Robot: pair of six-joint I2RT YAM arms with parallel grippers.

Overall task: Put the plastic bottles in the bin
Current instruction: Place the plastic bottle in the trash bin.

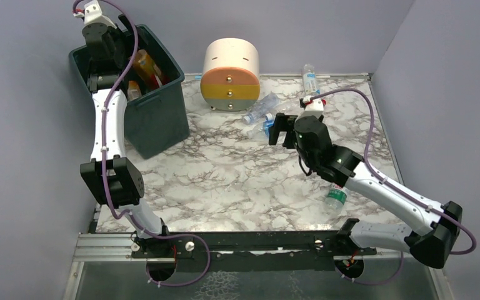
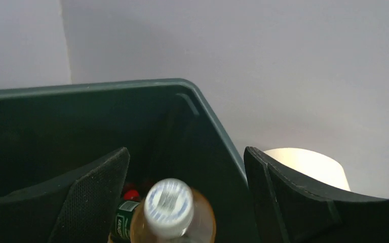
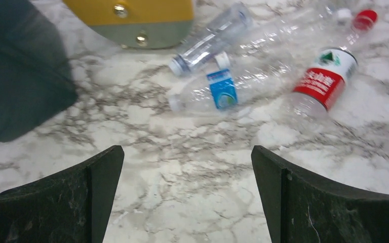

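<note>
Left hand (image 2: 186, 154) above orange bottle (image 2: 170, 211)

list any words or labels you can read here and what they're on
None reads clearly.
red-label bottle: white characters and a green mark, too blurred to read
blue-label bottle: print too small to read
green label inside the bin: white print, blurred

I see a glossy marble-patterned tabletop (image 1: 225, 181), clear shiny plastic bottles (image 3: 223, 90) upper right, and a matt dark plastic bin (image 1: 159, 119).
</note>
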